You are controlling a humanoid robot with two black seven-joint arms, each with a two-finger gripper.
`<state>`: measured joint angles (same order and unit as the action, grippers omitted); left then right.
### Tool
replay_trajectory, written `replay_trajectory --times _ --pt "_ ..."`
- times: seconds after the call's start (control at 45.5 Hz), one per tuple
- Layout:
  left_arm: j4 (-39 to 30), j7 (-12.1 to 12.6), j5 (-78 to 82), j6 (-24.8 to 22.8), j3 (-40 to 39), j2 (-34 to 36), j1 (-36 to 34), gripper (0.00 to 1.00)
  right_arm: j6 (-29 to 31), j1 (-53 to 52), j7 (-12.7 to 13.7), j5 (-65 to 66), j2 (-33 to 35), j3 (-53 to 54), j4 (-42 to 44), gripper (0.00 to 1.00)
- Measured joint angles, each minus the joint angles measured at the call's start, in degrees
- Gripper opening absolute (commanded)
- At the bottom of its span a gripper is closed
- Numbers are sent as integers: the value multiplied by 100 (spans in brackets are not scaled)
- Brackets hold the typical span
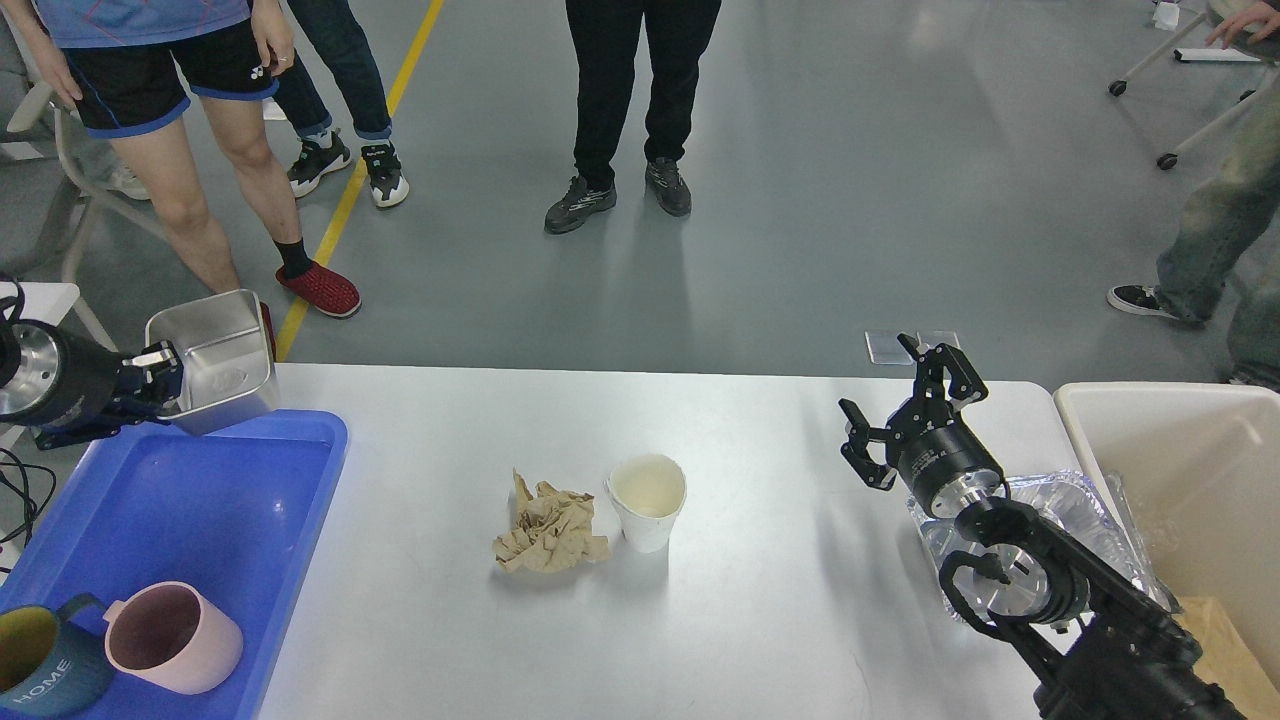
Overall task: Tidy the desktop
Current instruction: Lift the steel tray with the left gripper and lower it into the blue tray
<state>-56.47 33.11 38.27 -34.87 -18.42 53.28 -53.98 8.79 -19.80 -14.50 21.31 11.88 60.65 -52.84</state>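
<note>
The big white tabletop (760, 600) fills the lower view. The left claw (160, 385) grips a shiny metal box (212, 360) by its rim, above the blue plastic tray's (200, 500) far edge. The right claw (905, 415) hangs over the tabletop, wide open and empty.

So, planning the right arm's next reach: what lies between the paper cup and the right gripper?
Nothing: in the head view only bare desktop separates paper cup from right gripper.
</note>
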Motion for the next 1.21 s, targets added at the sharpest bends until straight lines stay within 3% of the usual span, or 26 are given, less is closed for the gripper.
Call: replay_trajectory --times 0.198,0.351,0.593,1.032,1.208 --pt "691 -149 3 352 -191 -376 693 4 1 16 0 5 3 -1 -4 100" --pt "1084 -310 -24 578 -195 -613 905 5 1 20 0 5 0 -1 -7 100" --pt "1429 -341 19 879 -156 -965 1130 7 1 23 0 5 9 -1 -8 100" --pt "1658 -341 -48 938 -153 -1068 1188 22 1 23 0 5 5 -1 -8 100" --pt "1666 -341 -49 965 -162 -1090 1188 37 1 21 0 5 7 -1 -8 100"
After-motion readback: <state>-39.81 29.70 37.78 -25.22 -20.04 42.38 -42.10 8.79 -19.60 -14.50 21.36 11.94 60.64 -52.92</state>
